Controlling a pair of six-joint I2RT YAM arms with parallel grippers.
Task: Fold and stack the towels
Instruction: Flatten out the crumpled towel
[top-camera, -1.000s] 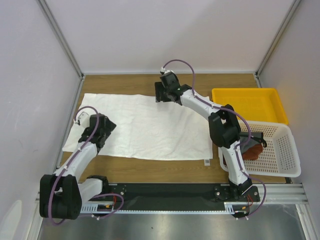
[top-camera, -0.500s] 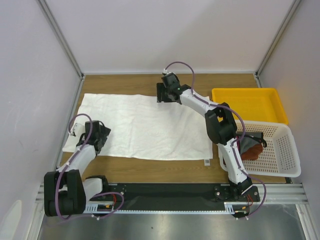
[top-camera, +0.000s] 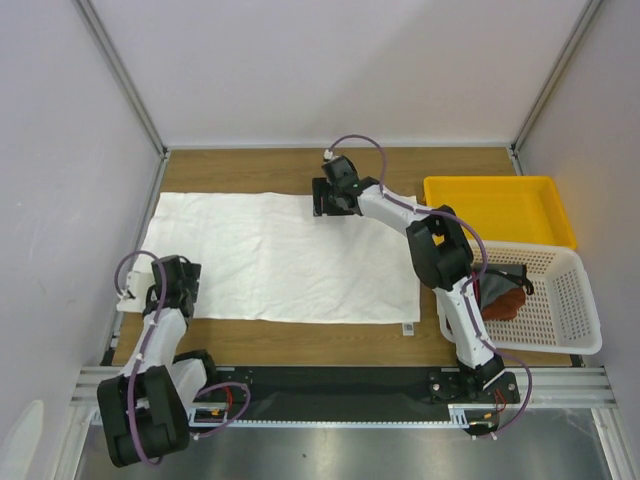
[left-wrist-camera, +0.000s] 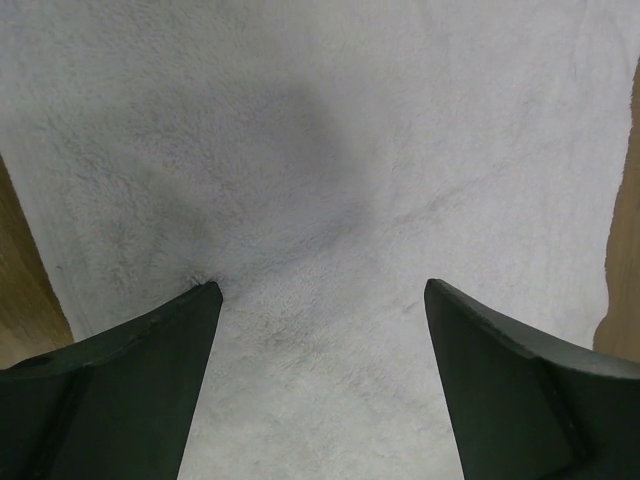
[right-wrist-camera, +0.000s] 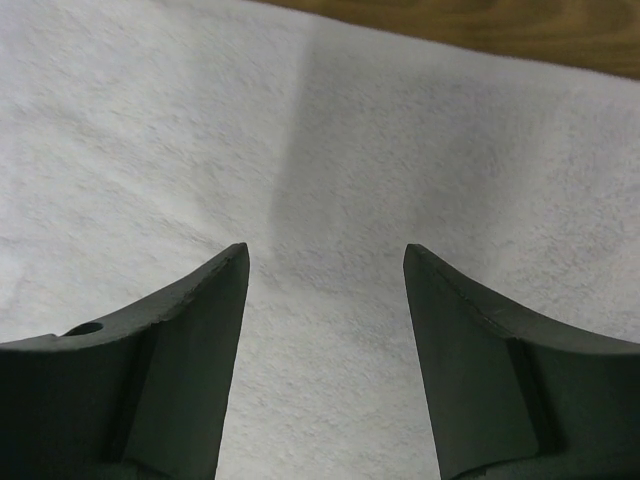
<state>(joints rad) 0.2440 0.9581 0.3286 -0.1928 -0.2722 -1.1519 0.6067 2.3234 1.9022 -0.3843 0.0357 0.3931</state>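
1. So, white towel (top-camera: 280, 255) lies spread flat on the wood surface (top-camera: 300, 340), long side running left-right, covering most of the left and middle.
2. Its small tag (top-camera: 408, 327) sticks out at the near right corner, on bare wood.
3. Left tool (left-wrist-camera: 320, 290) sits over the towel's near left corner, arm folded back close to its base.
4. Left wrist view: the 2 fingers (left-wrist-camera: 130, 370) are spread wide, with only white cloth below the gap and nothing pinched, so the tool is open. The left tip sits at a small crease; can't tell if it touches. Wood strips show at both side edges of that view.
5. Right tool (right-wrist-camera: 325, 250) is reached out to the towel's far edge, about mid-length, arm stretched over the cloth's right part.
6. Right wrist view: fingers apart, cloth under the gap, not gripped, so this one is open too. Wood shows at top right, beyond the cloth edge.
7. Brown towel (top-camera: 508, 302) is bunched inside the basket (top-camera: 575, 300) at the near right, partly hidden by the right arm. A darker bit lies against it; can't tell what.
8. Yellow tray (top-camera: 500, 210) sits just behind the basket, right of the white towel.
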